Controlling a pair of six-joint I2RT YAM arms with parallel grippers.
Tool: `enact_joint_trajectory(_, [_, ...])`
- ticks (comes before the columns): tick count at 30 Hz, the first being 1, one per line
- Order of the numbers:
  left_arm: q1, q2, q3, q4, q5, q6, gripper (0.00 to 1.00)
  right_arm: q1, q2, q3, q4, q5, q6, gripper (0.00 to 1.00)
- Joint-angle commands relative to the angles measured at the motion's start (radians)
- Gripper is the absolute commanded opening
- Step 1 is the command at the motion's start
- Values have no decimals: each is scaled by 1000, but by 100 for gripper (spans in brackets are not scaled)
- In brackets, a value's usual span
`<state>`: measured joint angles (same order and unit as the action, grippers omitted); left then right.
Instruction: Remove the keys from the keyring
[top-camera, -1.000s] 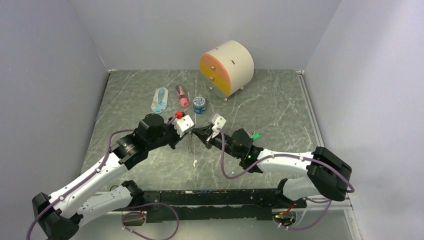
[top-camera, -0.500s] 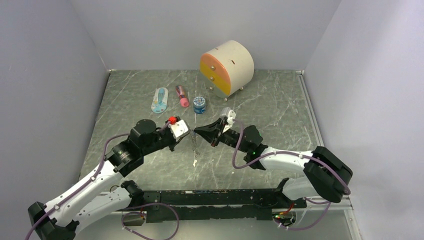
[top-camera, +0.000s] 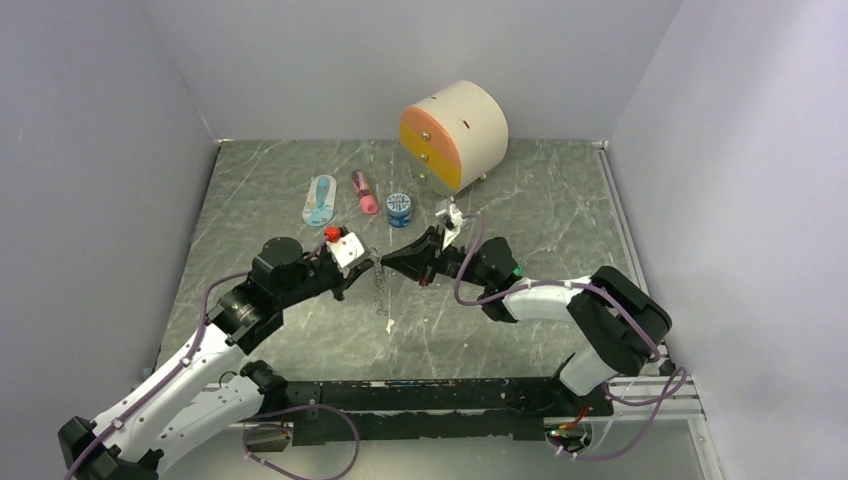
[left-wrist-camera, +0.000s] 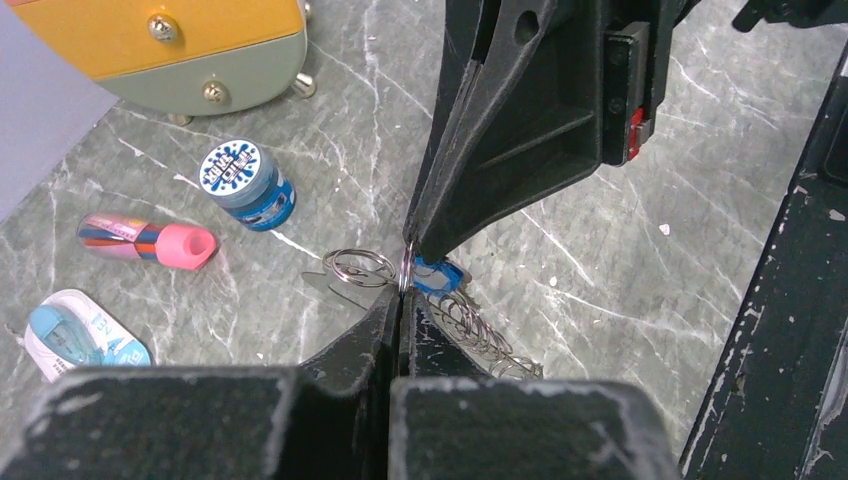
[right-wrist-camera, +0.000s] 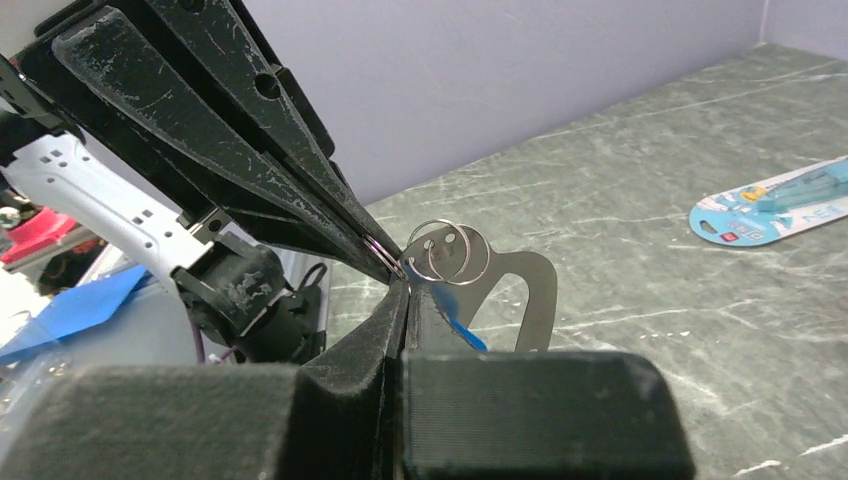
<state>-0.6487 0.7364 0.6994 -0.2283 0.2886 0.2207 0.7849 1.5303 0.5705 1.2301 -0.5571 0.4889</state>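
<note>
Plain lilac walls enclose a grey marbled tabletop.

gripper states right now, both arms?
Left gripper: closed, pinching the keyring.
Right gripper: closed on the same keyring, right beside the blue key.

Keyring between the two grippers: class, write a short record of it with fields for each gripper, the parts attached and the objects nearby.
left gripper: shut, pinching the silvery wire keyring
right gripper: shut on the same keyring, tip to tip with the left
blue-tagged key: hanging beside the rings
silvery beaded chain: trailing below
nearby: round blue tin, pink tube
</note>
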Motion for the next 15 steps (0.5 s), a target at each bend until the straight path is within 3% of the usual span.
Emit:
enact_joint_trajectory(1, [10,-29,11,140,61,-42,3,-28,42,35,50,-68,92,0])
enact_joint_trajectory(7, [65,-21,-7,220,149,-116,2,-30,81,73,68,-136,125,0])
enact_joint_trajectory(11, [86,-12,-4,221,160,-118,3,-37,103,85,116,-183,157,0])
enact_joint_trajectory(15, [87,16,22,165,167,-83,5,-67,54,95,42,-208,102,0])
